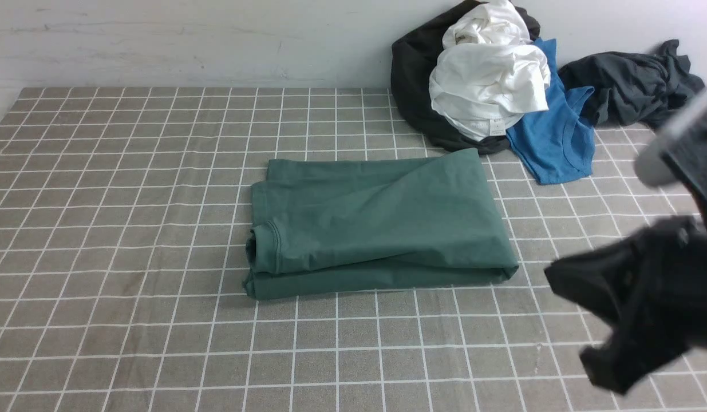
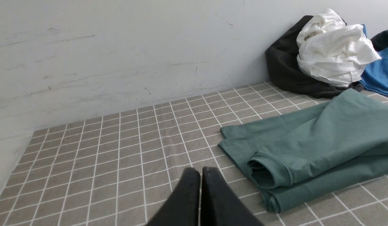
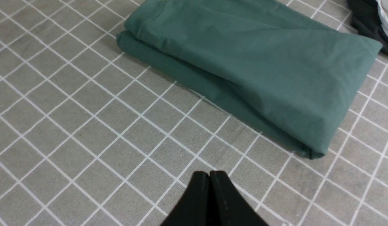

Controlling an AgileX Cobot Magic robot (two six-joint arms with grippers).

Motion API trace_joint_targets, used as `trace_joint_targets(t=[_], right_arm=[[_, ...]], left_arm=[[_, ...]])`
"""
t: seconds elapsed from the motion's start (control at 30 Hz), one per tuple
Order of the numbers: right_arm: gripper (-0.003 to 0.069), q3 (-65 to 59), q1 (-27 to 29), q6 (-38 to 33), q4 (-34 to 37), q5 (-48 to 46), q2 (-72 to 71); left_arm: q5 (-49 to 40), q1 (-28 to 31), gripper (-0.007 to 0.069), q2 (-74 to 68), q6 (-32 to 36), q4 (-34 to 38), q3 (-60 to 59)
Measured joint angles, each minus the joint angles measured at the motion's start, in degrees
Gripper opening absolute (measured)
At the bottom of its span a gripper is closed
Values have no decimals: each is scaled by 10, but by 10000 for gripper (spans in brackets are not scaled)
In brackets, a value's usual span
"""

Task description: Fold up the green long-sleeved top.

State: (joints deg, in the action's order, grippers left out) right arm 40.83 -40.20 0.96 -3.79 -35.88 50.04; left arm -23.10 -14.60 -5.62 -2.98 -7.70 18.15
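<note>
Right gripper (image 3: 209,173) was pinched shut on nothing, raised over bare checked tabletop (image 3: 87,125) near its right front edge, clear of the cloth. Left gripper (image 2: 200,171) likewise closed and empty, raised well away from the green top (image 1: 376,220), not touching. The top lay in the middle of the tabletop as a compact rectangle of stacked layers, no sleeves trailing out, collar rolled at its left end. Judged the folding essentially finished; at most some smoothing of the diagonal crease remained. At the back right corner sat a heap: white shirt (image 1: 490,74), blue tank top (image 1: 556,140), dark garments (image 1: 628,86), untouched.
</note>
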Motion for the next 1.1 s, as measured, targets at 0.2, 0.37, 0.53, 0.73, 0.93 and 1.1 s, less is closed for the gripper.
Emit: trace_joint_targets(t=[0.2,0.37,0.53,0.73,0.93,1.1], right_arm=[[-14,-200,0,2,12,99,-174],[-14,-336,0,2,8,88,-393],[-14,-403,4,23,-62,101,-502],[-14,-424,117,117,-93,191,-502],[-14,-424,284,84,-45,233,-506],[-14,-424,347,43,-20,199,-506]], left_arm=[[3,0,-7,0,0,0,0],[4,0,-7,0,0,0,0],[4,-1,-7,1,0,1,-1],[-2,-1,-7,1,0,0,-1],[-6,-1,-7,1,0,0,-1],[-7,-1,-7,1,0,0,-1]])
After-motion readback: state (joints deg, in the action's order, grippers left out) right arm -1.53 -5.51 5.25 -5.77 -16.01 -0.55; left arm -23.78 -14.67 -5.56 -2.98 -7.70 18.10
